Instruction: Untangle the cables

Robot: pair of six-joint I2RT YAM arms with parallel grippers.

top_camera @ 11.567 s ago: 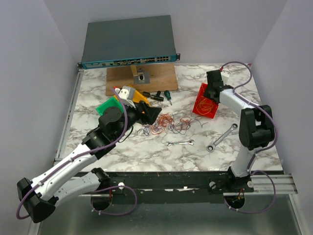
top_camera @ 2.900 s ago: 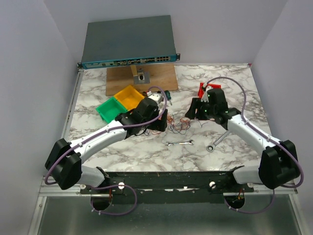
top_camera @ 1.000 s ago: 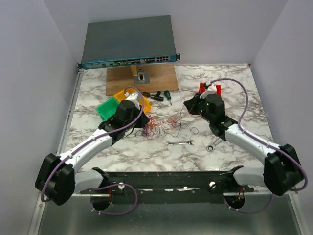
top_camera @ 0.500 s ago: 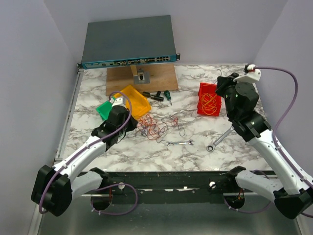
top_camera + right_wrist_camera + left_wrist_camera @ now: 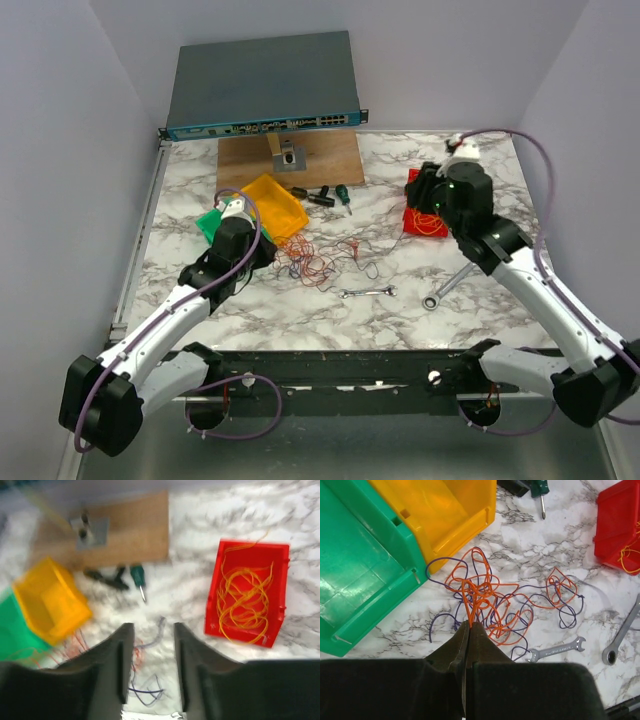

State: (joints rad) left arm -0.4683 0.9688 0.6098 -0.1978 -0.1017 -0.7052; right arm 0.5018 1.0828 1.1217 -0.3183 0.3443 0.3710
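Right part of the tangle shifted since half a second ago. Right end effector (image 5: pixel 151 630) swung down near red bin (image 5: pixel 284 580), jaws now apart, empty. Left end effector (image 5: pixel 466 626) clamped on orange cables (image 5: pixel 480 597) beside yellow bin (image 5: pixel 445 510); yellow cables (image 5: pixel 245 600) in red bin.

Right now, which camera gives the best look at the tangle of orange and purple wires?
The left wrist view: the tangle fills the frame centre, loops distinct, with the left claw shut on an orange strand. The top external view shows it small, beside the yellow bin. The right wrist view is blurred, showing a few strands.
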